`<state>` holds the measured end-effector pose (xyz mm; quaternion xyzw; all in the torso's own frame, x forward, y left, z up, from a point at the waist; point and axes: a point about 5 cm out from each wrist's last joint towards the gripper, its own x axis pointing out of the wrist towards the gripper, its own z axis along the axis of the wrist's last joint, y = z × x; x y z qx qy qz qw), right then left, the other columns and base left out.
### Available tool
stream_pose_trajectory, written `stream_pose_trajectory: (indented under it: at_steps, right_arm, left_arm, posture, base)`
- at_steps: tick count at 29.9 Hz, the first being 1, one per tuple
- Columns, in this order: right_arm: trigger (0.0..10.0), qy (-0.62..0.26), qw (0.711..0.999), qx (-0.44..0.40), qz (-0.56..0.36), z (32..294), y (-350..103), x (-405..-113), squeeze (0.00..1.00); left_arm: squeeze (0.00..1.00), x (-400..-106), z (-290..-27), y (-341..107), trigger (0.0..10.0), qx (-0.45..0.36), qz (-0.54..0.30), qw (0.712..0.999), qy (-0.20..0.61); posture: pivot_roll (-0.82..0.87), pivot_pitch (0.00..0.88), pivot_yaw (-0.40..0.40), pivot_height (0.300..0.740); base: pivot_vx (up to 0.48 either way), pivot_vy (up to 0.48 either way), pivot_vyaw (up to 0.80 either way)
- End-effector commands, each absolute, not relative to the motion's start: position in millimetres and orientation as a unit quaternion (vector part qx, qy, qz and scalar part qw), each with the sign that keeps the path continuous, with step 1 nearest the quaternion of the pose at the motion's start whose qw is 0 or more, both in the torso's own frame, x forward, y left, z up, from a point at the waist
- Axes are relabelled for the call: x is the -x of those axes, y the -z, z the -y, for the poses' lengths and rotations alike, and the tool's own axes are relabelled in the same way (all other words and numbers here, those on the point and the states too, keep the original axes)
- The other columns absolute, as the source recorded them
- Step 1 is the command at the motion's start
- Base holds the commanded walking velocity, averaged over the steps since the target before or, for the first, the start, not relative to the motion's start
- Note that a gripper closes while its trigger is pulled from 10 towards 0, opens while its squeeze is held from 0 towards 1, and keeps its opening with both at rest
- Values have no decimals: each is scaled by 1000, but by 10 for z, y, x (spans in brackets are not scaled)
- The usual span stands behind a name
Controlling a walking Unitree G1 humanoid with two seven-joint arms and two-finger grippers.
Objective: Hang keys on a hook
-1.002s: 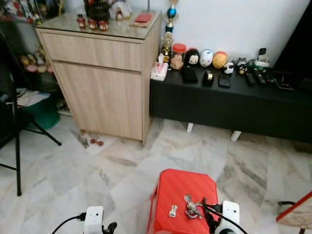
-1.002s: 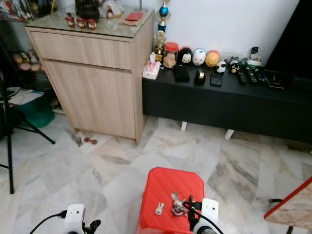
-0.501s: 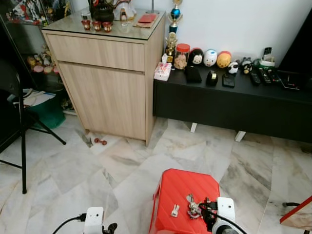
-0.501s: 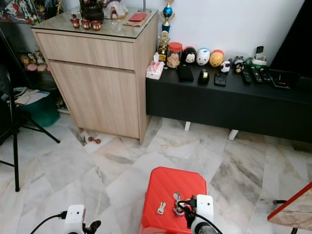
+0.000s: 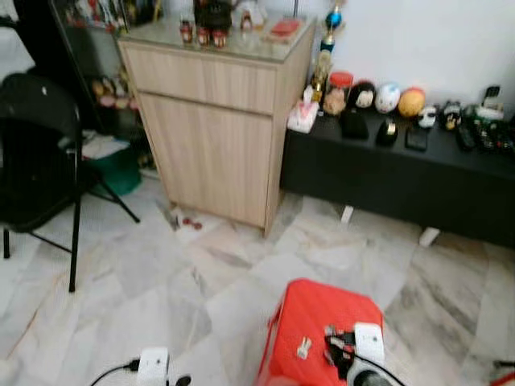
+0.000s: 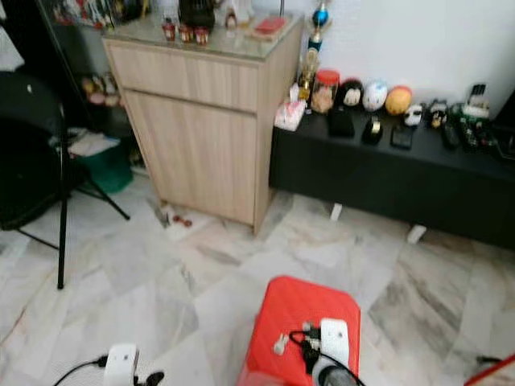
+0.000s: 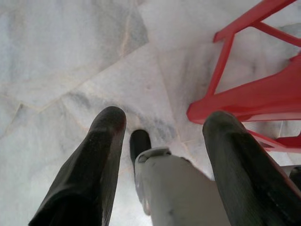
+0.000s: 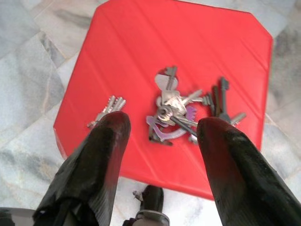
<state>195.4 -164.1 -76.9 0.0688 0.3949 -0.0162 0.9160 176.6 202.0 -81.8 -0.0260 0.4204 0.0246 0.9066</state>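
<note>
The right gripper [image 8: 160, 129] hangs above a red plastic stool [image 8: 141, 42], its jaws spread wide on either side of a bunch of keys [image 8: 181, 110] lying on the stool's top and not touching it. The two black fingers [image 8: 101, 155] are rounded and matte, tapering toward the tips. A smaller set of keys [image 8: 107, 110] lies apart on the same red top, near one finger and closer to the stool's edge. The stool's top is ribbed with slanting ridges and has clipped corners; the big bunch sits near its middle, with bare red plastic around it on every side.

The left gripper [image 7: 160, 136] hangs low beside the stool's legs, jaws wide and holding nothing, pointing down at the marble floor [image 7: 70, 56].

From the head camera, slightly blurred, the stool [image 5: 318, 314] stands alone on pale veined marble tiles, with open floor between it and the furniture. Along the far wall stand a light wood cabinet [image 5: 217, 129] with a glass top and a low black surface [image 5: 402, 169] carrying round toy figures [image 5: 387, 97] and remote controls. A black folding chair [image 5: 40, 153] stands to the left.
</note>
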Motion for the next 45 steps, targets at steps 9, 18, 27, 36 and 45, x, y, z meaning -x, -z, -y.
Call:
stream_pose_trajectory:
  at_steps: [9,18,27,36,45]
  right_arm:
    - [10000,24,919,-64,-388,1675,763,-1950,0]
    - [10000,37,919,-84,-382,1676,765,-1939,0]
    - [10000,46,929,-64,-362,1699,743,-1945,0]
    - [10000,93,952,-41,-289,2004,585,-2060,0]
    - [10000,66,977,9,-204,2046,413,-2157,0]
  left_arm:
    - [0,-1762,-2009,824,10000,19,-425,905,-19]
    - [0,-1753,-1997,831,10000,19,-427,904,-17]
    - [0,-1724,-1998,843,10000,19,-429,903,-17]
    - [0,-1742,-2046,824,10000,18,-421,906,-27]
    - [0,-1731,-2081,819,10000,12,-420,907,-23]
  posture:
    - [6,0,-61,740]
    - [5,0,-62,740]
    - [1,0,-63,740]
    - [9,0,-64,740]
    - [2,0,-61,740]
  base:
    - [0,0,406]
    - [0,0,0]
    - [0,0,0]
    - [0,0,0]
    - [0,0,0]
